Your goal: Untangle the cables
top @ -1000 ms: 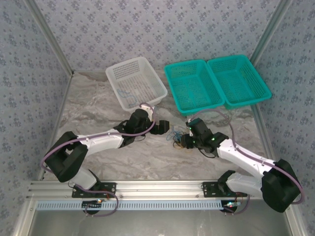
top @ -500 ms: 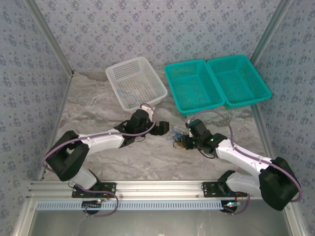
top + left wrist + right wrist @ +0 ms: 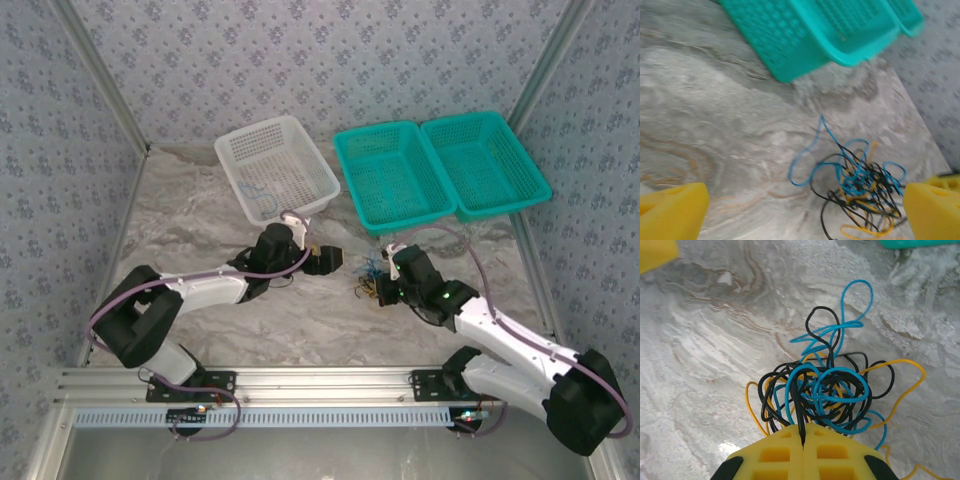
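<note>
Cables (image 3: 366,278): one knot of blue, black and yellow wire on the marbled table (image 3: 200,230); it sits between the two grippers, in front of the teal baskets (image 3: 375,129) and apart from them; white basket (image 3: 232,175) off to the left.

Left gripper (image 3: 328,260): spread wide, holding nothing, just beside the knot.

Right gripper (image 3: 386,290): pressed together on a black strand (image 3: 799,410) at the knot's near edge.

Step in hand, as judged: one strand is gripped; the knot is whole and no wire is yet drawn free.

Next move calls for: the left gripper to close on a different wire, likely the blue loop (image 3: 791,172); then a slow pull apart, or the whole bundle may drag along.

Right wrist view: the black strand runs into the seam between the yellow pads (image 3: 775,455); overhead this is too small to tell.

Left wrist view: the blue loop trails free toward a teal basket; the gripper's own fingers (image 3: 675,210) stand at opposite edges.
</note>
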You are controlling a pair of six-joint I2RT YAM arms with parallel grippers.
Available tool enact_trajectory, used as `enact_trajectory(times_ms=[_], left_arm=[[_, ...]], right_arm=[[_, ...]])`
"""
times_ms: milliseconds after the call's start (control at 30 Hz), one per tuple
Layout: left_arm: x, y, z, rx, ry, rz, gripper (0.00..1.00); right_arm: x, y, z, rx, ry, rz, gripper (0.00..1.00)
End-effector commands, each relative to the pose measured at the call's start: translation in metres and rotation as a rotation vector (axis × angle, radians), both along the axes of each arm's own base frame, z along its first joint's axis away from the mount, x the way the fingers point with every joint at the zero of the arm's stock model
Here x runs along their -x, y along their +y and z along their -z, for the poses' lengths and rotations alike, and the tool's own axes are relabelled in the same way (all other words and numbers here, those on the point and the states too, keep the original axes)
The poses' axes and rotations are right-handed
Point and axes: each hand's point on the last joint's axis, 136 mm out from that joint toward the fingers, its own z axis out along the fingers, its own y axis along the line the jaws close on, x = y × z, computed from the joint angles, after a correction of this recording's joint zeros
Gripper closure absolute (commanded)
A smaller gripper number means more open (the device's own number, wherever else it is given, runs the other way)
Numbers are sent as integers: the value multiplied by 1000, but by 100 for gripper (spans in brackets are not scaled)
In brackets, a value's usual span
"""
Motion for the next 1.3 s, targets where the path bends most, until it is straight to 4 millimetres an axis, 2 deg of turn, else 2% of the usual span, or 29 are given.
enact_trajectory(times_ms=[0,367,500,600,733,800,1033,1167,1267], left_arm=[[14,-28,-34,87,-102,233,0],[45,-46,-58,33,-449,535,1],[55,-49,-67,-12,-574,602,0],[55,-48,-75,-50,-672,623,1],[63,-52,-81,-70,-724,727,2],[70,-55,-81,-68,-733,792,7],[74,-64,-71,-73,-730,840,41],[72,-64,-54,-93,-686,834,58],[65,-63,-39,-129,-670,796,64]], right_arm=[[2,14,-23,-30,-60,-113,100],[1,38,-79,-154,-151,-226,100],[4,44,-91,-192,-184,-275,100],[10,50,-99,-215,-187,-339,100],[14,55,-103,-217,-192,-392,100],[13,56,-107,-223,-205,-400,100],[7,55,-116,-238,-235,-368,100],[1,52,-121,-257,-258,-329,100],[-1,51,-123,-276,-272,-316,100]])
